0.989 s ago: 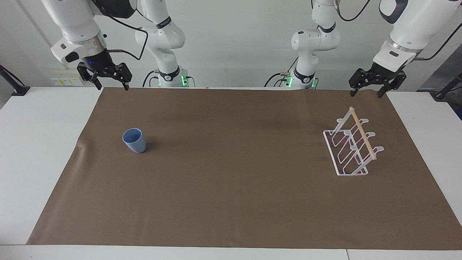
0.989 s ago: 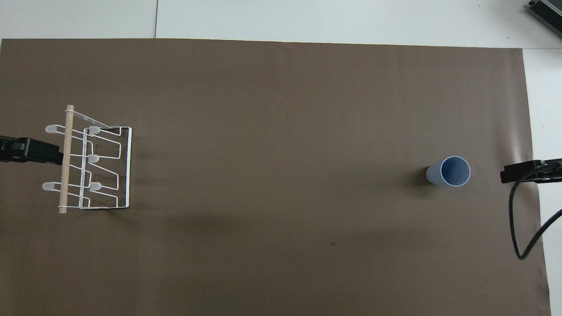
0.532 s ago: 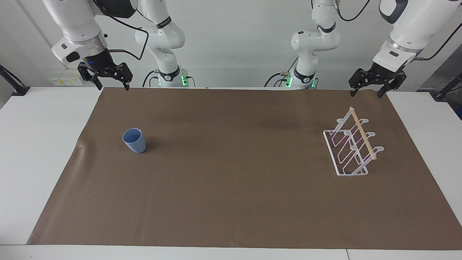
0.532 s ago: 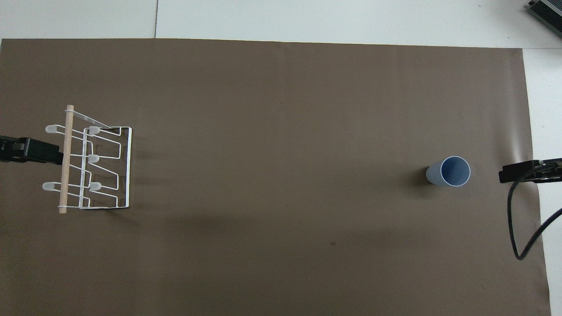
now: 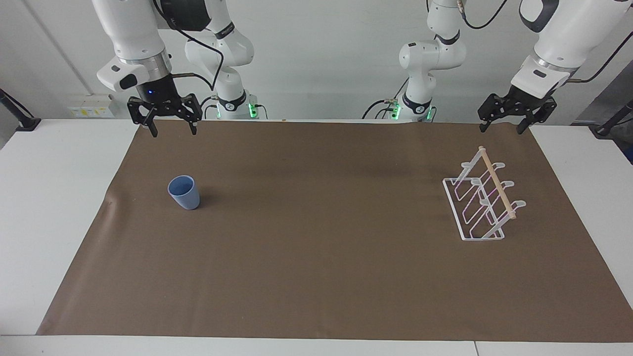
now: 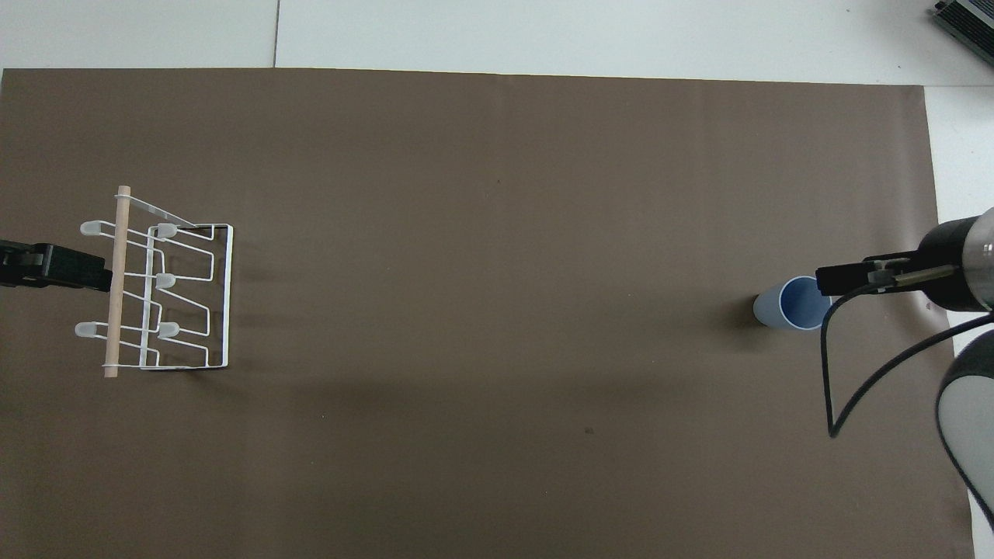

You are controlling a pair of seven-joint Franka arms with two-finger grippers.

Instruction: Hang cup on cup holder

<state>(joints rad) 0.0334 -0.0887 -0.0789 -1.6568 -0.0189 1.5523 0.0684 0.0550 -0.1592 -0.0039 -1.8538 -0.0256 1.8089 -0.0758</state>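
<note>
Right arm lining up on the cup; nothing grasped yet.

The small light-blue plastic tumbler [image 5: 184,192] stands upright, mouth up, on the brown mat [image 5: 316,277] toward the right arm's end of the table, well apart from the white wire rack with the wooden dowel [image 5: 482,202]. The right gripper [image 5: 171,129], fingers spread and empty, hangs raised over the mat's edge with the tumbler lower and clear of its jaws; best to centre over the rim, descend straight and pinch one wall gently. The left gripper [image 5: 503,126] waits, likewise spread and empty, by the rack.
</note>
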